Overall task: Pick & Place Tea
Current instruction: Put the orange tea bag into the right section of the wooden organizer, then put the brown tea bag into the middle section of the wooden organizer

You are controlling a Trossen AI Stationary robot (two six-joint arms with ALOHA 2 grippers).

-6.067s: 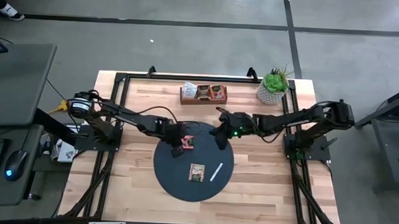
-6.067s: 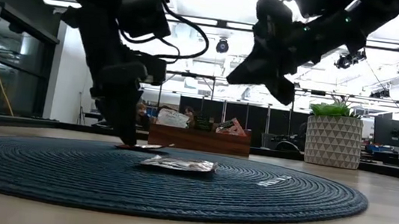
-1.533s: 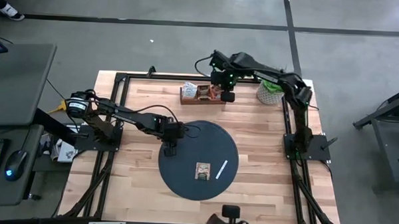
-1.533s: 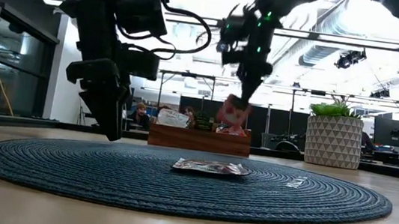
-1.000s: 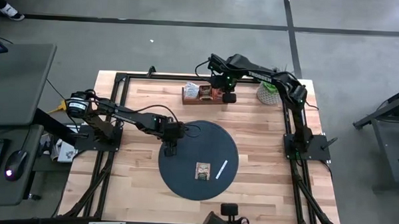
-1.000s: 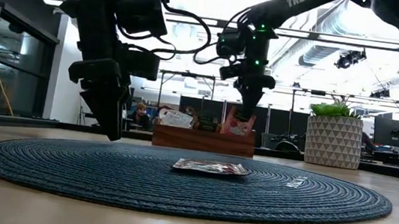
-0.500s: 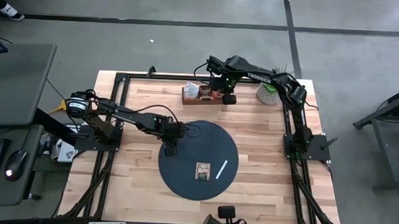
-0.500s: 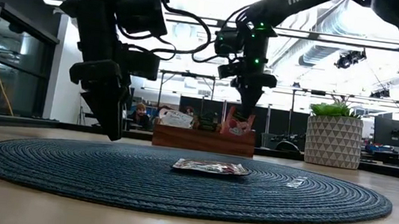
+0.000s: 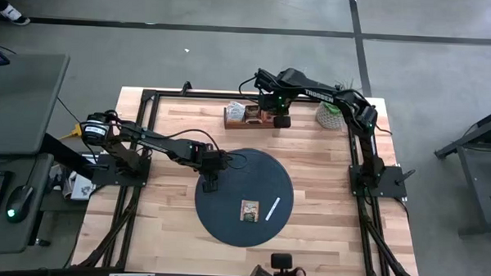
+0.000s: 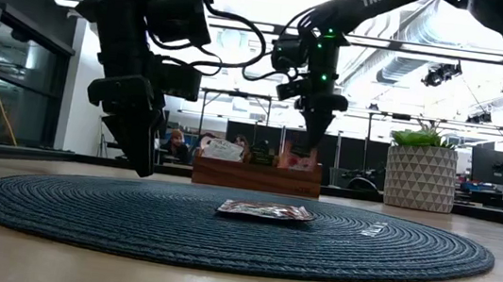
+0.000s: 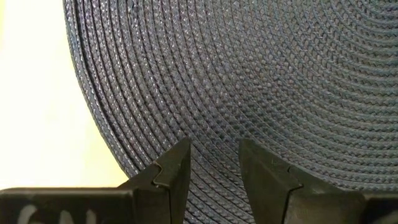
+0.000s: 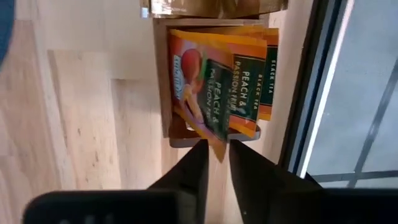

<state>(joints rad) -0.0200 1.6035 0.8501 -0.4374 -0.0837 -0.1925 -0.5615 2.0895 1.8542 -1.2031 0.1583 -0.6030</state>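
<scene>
The right gripper (image 12: 214, 163) is at the far side of the table, its two dark fingers just parted around the corner of an orange peach-tea sachet (image 12: 211, 87), a flat printed paper square. Compared with a second and a half ago, when the sachet was already at the brown wooden tea box (image 9: 250, 115), the gripper has hardly moved; the sachet is in the box's right-end compartment, beside other upright sachets. The placement looks nearly complete; only backing away appears to remain.

The left gripper (image 11: 214, 163) hovers over the left edge of the dark round woven mat (image 9: 226, 223), unmoved over that time, its fingers slightly parted and holding nothing. The mat's braid runs in concentric ridged coils.

One brown-green sachet (image 9: 245, 210) lies flat on the mat, near a thin white strip (image 9: 267, 209), and is probably the next pick.
</scene>
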